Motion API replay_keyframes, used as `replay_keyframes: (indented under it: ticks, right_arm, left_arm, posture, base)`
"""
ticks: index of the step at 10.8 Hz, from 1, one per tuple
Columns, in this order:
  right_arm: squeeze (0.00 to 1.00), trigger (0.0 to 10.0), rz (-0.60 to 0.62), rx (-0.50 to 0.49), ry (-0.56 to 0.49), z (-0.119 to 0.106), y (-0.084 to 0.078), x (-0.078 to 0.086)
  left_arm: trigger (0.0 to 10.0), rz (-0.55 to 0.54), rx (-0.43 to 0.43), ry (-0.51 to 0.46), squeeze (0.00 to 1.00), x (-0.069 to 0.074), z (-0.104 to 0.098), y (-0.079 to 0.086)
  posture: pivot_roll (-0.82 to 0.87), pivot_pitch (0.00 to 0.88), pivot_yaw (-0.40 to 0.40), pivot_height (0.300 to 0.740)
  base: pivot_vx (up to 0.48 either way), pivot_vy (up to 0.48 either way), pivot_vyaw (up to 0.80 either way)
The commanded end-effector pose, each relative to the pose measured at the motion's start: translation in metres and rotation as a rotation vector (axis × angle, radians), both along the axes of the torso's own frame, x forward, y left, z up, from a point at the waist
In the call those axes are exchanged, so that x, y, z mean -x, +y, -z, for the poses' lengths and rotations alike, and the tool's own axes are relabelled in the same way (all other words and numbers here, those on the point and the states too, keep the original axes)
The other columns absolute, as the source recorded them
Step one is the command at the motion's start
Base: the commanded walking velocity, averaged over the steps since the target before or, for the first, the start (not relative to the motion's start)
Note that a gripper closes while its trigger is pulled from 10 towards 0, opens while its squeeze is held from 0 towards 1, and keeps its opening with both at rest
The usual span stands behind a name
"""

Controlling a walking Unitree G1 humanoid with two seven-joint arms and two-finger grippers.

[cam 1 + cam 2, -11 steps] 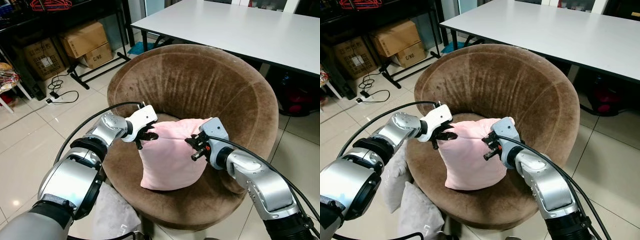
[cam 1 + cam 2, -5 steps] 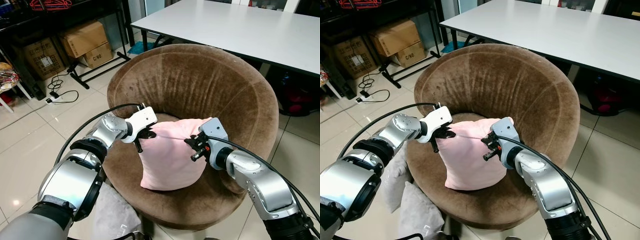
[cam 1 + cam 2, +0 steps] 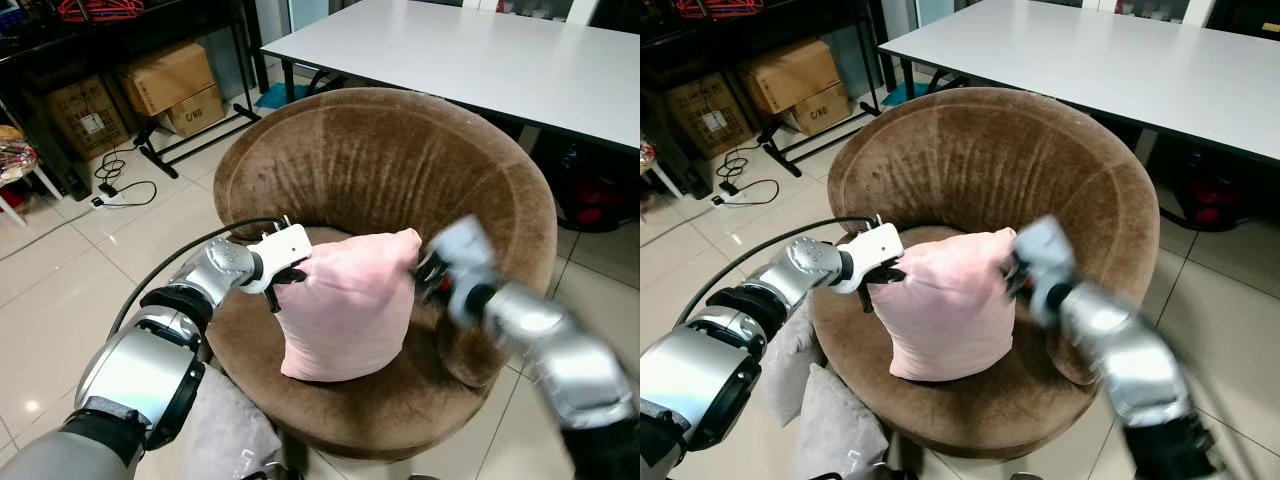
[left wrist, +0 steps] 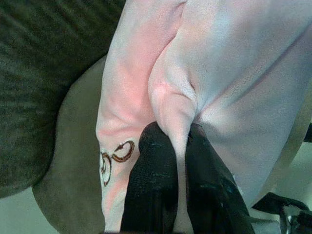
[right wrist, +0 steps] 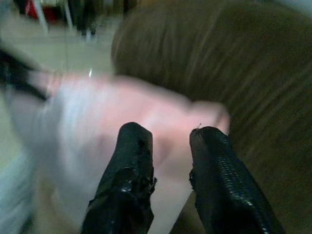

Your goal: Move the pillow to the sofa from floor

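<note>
A box (image 3: 193, 109) under the rack (image 3: 120, 40) at ten o'clock bears a stamp that seems to read "C/NO"; a second box (image 3: 165, 75) sits on it, and a third (image 3: 88, 120) to its left carries a white label too small to read. The pillow (image 3: 348, 305) has a small brown curled embroidery near one edge, seen in the left wrist view, not legible as letters.

The pillow stands upright on the seat of the brown round sofa (image 3: 390, 165), leaning toward its back. The left gripper (image 3: 285, 277) is at the pillow's nine o'clock upper corner, clenched on a fold of the pink cloth; the left wrist view shows the cloth pinched between both black fingers (image 4: 153, 185). The right gripper (image 3: 428, 275) is at the pillow's three o'clock upper corner, motion-blurred; in the right wrist view its fingers (image 5: 129, 185) stand apart with nothing between them, the pillow just beyond.

A white table (image 3: 480, 55) runs behind the sofa from twelve to two o'clock. Cables (image 3: 115, 185) lie on the tiled floor (image 3: 60, 290) at nine o'clock. A grey cushion (image 3: 835, 430) lies on the floor at seven o'clock, against the sofa's base.
</note>
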State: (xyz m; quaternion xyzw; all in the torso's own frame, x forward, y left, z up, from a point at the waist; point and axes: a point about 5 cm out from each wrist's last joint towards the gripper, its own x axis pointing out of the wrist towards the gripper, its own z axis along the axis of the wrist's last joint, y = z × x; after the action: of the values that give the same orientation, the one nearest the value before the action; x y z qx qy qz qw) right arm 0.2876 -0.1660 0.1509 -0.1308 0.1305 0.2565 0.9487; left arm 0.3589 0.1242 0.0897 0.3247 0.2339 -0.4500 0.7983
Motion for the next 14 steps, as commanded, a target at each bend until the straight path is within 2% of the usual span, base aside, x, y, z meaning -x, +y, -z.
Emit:
replay_keyframes:
  ticks: [1,2,3,4,5,6,7,8,9,11,14]
  right_arm:
    - [1.0,10.0,-0.027,-0.018,-0.066,-0.013,0.0,-0.003]
    - [1.0,10.0,-0.094,0.036,-0.168,-0.028,0.0,-0.006]
    - [1.0,10.0,-0.257,0.132,-0.29,-0.047,0.008,-0.005]
    - [1.0,10.0,-0.383,0.222,-0.262,-0.044,0.015,-0.002]
    - [1.0,10.0,-0.458,0.333,-0.211,-0.032,0.016,-0.004]
    - [1.0,10.0,-0.492,0.396,-0.202,-0.025,0.018,-0.007]
    - [1.0,10.0,-0.581,0.484,-0.175,-0.012,0.031,-0.012]
    - [0.0,10.0,-0.64,0.573,-0.157,0.0,0.038,-0.015]
    - [0.0,10.0,-0.669,0.684,-0.144,0.01,0.04,-0.022]
    - [0.0,10.0,-0.692,0.793,-0.137,0.013,0.041,-0.031]
    - [0.0,10.0,-0.682,0.869,-0.124,0.023,0.048,-0.038]
  left_arm:
    - [0.0,0.008,-0.029,0.012,0.0,0.004,0.007,0.002]
    - [0.0,0.026,-0.04,-0.008,0.0,0.003,0.006,-0.001]
    - [0.0,0.058,-0.049,-0.03,0.0,0.003,0.004,-0.006]
    - [0.0,0.083,-0.06,-0.043,0.0,0.002,0.002,-0.01]
    - [0.0,0.119,-0.064,-0.052,0.0,0.002,0.0,-0.016]
    - [0.0,0.152,-0.07,-0.052,0.0,0.003,0.0,-0.019]
    - [0.0,0.198,-0.09,-0.058,0.0,0.005,0.001,-0.023]
    - [0.0,0.233,-0.098,-0.06,0.0,0.007,0.001,-0.028]
    - [0.0,0.276,-0.11,-0.055,0.0,0.009,0.003,-0.032]
    - [0.0,0.328,-0.105,-0.043,0.0,0.015,0.007,-0.036]
    - [0.0,0.37,-0.108,-0.035,0.0,0.02,0.012,-0.042]
  posture:
    - [-0.26,0.0,0.133,0.74]
    - [-0.26,0.0,0.127,0.74]
    - [-0.26,0.0,0.124,0.74]
    - [-0.26,0.0,0.122,0.74]
    - [-0.26,0.0,0.116,0.74]
    - [-0.26,0.0,0.115,0.74]
    - [-0.25,0.0,0.11,0.74]
    - [-0.25,0.0,0.1,0.74]
    - [-0.24,0.0,0.091,0.74]
    - [-0.23,0.0,0.075,0.74]
    - [-0.23,0.0,0.066,0.74]
  base:
    - [0.0,0.0,0.0]
    - [0.0,0.0,0.0]
    - [0.0,0.0,0.0]
    - [0.0,0.0,0.0]
    - [0.0,0.0,0.0]
    - [0.0,0.0,0.0]
    - [0.0,0.0,0.0]
    - [0.0,0.0,0.0]
    - [0.0,0.0,0.0]
    - [0.0,0.0,0.0]
    - [0.0,0.0,0.0]
